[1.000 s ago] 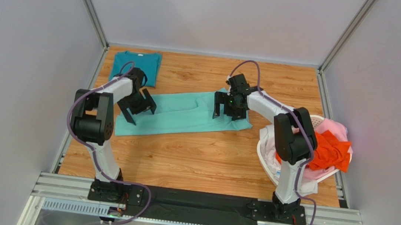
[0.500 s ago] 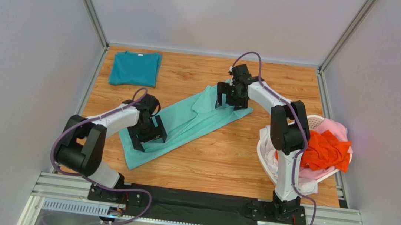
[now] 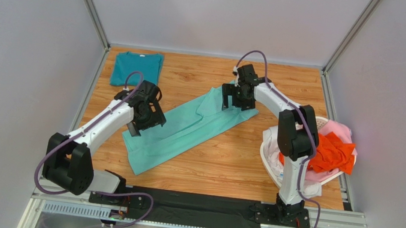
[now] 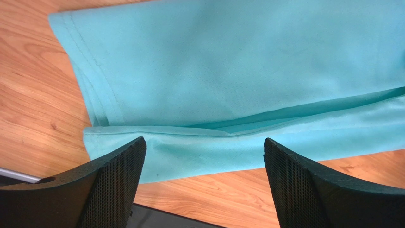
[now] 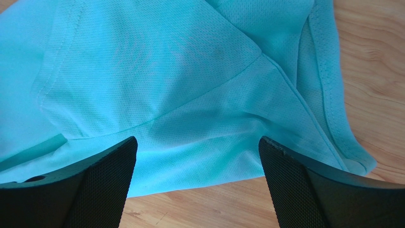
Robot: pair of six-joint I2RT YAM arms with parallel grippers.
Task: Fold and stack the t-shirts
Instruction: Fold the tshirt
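Hovering left fingers: spread wide over the hemmed end of the mint-aqua t-shirt, pinching nothing; the tips are clear of the cloth.
Right fingers: spread wide as well, gripping nothing, poised above the seamed, rumpled end of the same shirt.
Mint-aqua t-shirt: folded lengthwise into a long strip and lying flat on the bench. It runs on a slant from 7 o'clock to 1 o'clock across the middle. The left fingers stand over its 9 o'clock flank, the right fingers over its 1 o'clock end.
Darker teal t-shirt: a neat folded rectangle in the bench's 11 o'clock corner, well apart from the mint strip.
Laundry basket: white, at the 4 o'clock edge, partly behind the right arm.
Orange t-shirt: crumpled on top inside the basket.
Pink t-shirt: beneath the orange one, spilling over the rim toward 2 o'clock.
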